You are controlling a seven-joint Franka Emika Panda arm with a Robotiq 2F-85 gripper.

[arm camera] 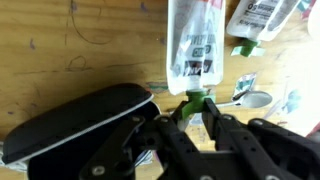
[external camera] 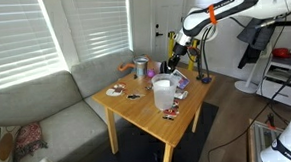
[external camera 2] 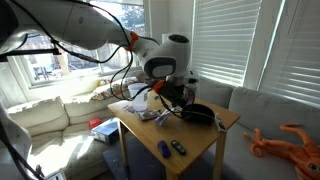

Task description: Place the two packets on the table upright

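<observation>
In the wrist view a white printed packet (arm camera: 195, 45) with a green cap (arm camera: 196, 98) stretches away from me over the light-wood table (arm camera: 70, 50). My gripper (arm camera: 196, 105) is shut on that green cap, one finger on each side. Whether the packet rests flat or is lifted a little I cannot tell. A second white packet (arm camera: 258, 18), also with a green cap, lies at the top right, apart from the fingers. In both exterior views the gripper (external camera: 173, 65) (external camera 2: 168, 98) hangs low over the table (external camera: 137, 103) near its far side.
A black oblong case (arm camera: 75, 120) (external camera 2: 200, 113) lies close beside the gripper. A spoon (arm camera: 255, 99) lies on the other side. A translucent white cup (external camera: 163, 92), a metal cup (external camera: 142, 66) and a small plate (external camera: 116, 90) stand on the table. A grey sofa (external camera: 46, 101) adjoins it.
</observation>
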